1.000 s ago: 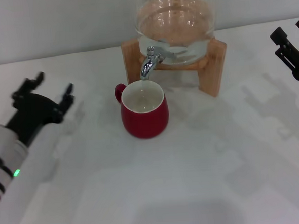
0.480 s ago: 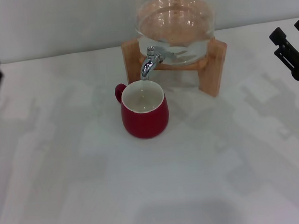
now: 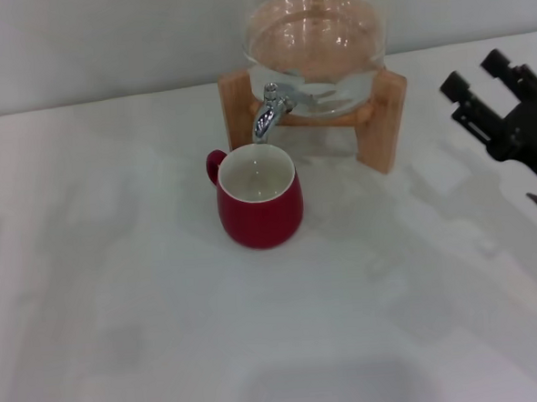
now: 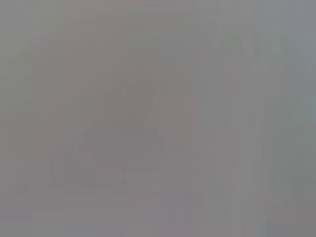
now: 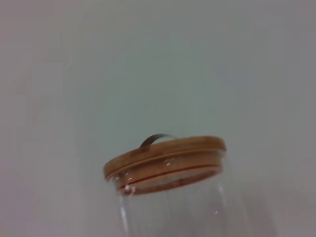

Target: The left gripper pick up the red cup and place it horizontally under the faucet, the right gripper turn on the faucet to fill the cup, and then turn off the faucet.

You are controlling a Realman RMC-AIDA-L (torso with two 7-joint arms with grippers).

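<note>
The red cup [image 3: 259,201] stands upright on the white table, its cream inside showing and its small handle turned to the back left. Its mouth sits right below the spout of the chrome faucet [image 3: 268,115], which sticks out of the glass jar [image 3: 316,48]. My right gripper [image 3: 475,73] is at the right edge of the head view, to the right of the jar's stand, open with nothing between its two black fingers. The left gripper is out of view, and the left wrist view is only flat grey.
The jar rests in a wooden stand [image 3: 392,119] at the back of the table [image 3: 149,336]. In the right wrist view I see the jar's wooden lid [image 5: 165,158] with a thin metal handle, against a plain wall.
The left gripper has pulled away to the left and out of the head view. The right gripper has moved in from the right edge toward the jar. The cup has not moved.
</note>
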